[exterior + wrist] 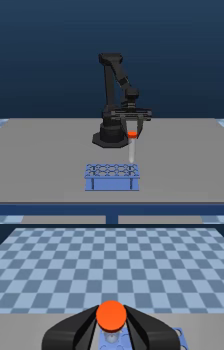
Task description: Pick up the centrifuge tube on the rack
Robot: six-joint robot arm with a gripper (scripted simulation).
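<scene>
While the black six-joint robot arm stands on its round dark base at the middle of the flat grey table, its black two-fingered gripper hangs above the end of the low blue rectangular rack that lies toward the exterior view's right. Clamped between the dark fingers is the small slender whitish translucent centrifuge tube, gripped at its round orange-red cap; the tube hangs upright below the gripper. Its lower tip reaches down to about the level of the rack's top plate, and whether it sits in a hole or has cleared it cannot be told from the exterior view. The rack, with a grid of round holes on top and blue legs, rests on the table in front of the arm's base. Seen from the wrist camera, the fingers close against both sides of the orange-red cap, with the rack's blue perforated top visible directly beneath and a blue checkered floor beyond the table edge.
</scene>
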